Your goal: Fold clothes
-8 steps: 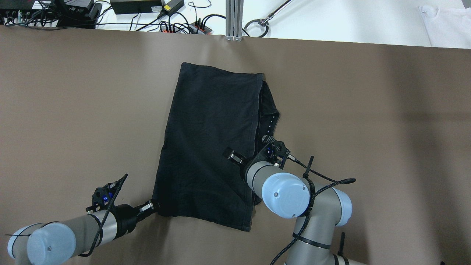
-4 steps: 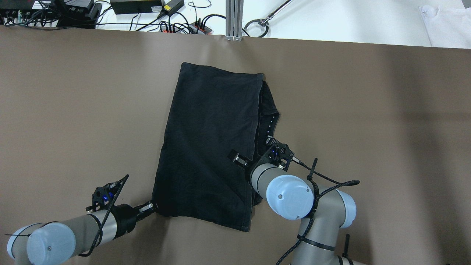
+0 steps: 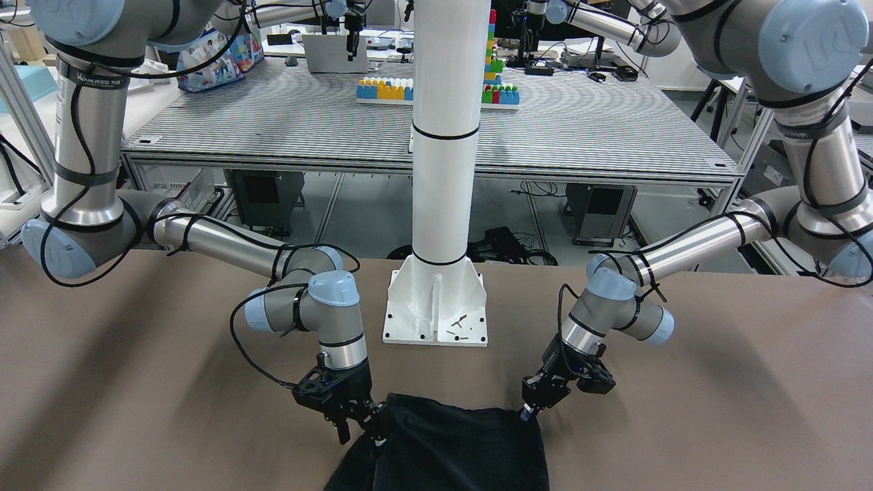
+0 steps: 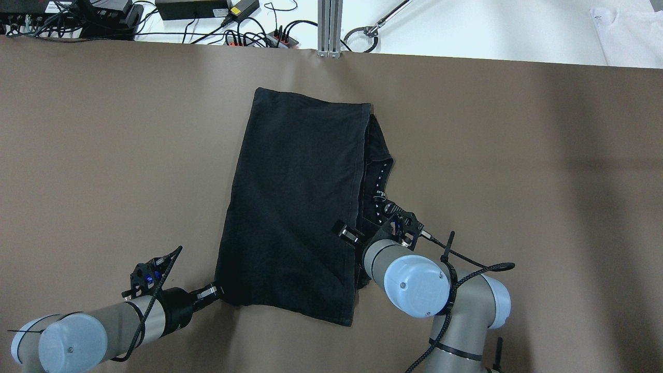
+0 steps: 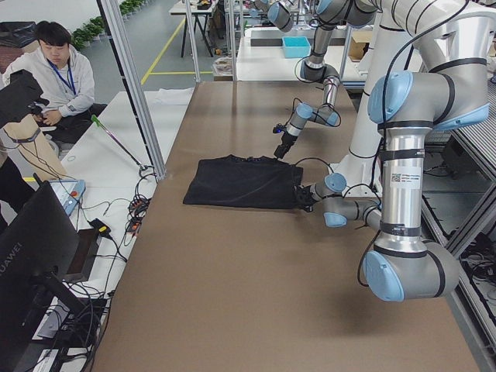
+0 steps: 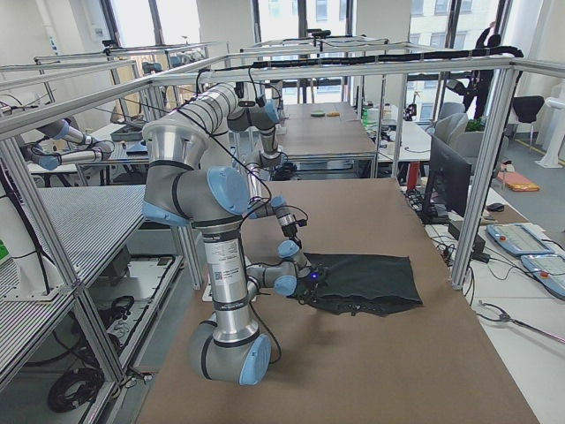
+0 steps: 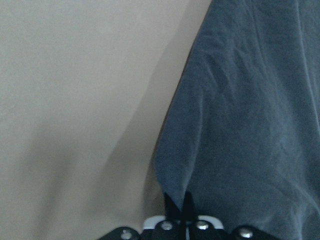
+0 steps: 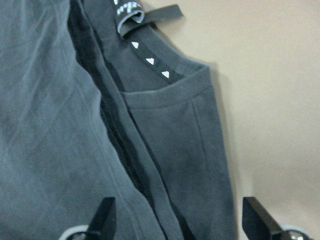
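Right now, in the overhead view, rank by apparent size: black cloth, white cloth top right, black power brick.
1. black cloth
2. white cloth, cropped by the frame edge
3. power brick, also cropped

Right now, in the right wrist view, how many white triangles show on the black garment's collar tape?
3 white triangles, in a slanting row on the collar tape of the clothes, below the label loop. Others may be hidden.

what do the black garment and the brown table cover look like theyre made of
The black garment looks like soft knit fabric, perhaps cotton jersey, matte: shallow wrinkles, stitched hem and neckband. The brown table cover seems a smooth matte sheet, possibly paper or vinyl; the views leave that open.
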Robot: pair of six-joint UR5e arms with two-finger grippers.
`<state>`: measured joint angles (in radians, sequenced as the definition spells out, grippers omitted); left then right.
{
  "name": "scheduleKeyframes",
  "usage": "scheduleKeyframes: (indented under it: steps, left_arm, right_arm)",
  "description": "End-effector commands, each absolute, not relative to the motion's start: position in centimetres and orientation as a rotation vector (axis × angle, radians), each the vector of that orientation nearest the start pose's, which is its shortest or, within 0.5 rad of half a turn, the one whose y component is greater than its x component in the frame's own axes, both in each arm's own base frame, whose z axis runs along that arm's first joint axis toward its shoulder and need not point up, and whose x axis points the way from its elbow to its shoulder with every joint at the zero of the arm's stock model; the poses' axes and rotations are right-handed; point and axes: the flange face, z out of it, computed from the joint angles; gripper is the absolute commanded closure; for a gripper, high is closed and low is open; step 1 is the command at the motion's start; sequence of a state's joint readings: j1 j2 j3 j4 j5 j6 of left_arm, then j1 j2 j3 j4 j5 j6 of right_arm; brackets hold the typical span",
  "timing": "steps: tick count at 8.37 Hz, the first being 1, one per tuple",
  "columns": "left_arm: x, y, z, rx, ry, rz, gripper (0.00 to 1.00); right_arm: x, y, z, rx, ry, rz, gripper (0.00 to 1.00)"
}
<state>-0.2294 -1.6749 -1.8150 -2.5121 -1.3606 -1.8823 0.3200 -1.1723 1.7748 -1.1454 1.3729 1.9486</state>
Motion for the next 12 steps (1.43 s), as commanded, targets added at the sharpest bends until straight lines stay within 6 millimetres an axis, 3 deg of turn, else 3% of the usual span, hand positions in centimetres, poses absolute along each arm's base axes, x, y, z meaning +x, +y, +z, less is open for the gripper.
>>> scheduleKeyframes:
  steps: [1,4,5,7,12]
  left_arm:
    - [48.7,-27.2,38.6,0.132,1.306,-0.596,1.0]
    - [48.6,-27.2,38.9,0.142,1.301,-0.602,1.0]
    - [48.8,-26.6,39.0,0.146,1.297,-0.599,1.0]
    - [48.9,-26.5,39.0,0.155,1.297,-0.604,1.0]
    - [48.8,-26.5,39.2,0.155,1.294,-0.604,1.0]
  right_arm:
    - [-56.3,-29.4,30.9,0.124,-1.05,0.76,0.1]
    - [-56.9,-29.0,30.3,0.115,-1.042,0.821,0.16]
    - [-57.7,-27.7,30.2,0.115,-1.048,0.837,0.25]
    - [-58.1,-27.9,28.4,0.108,-1.078,0.844,0.5]
    - [-58.0,-28.1,28.6,0.122,-1.059,0.849,0.47]
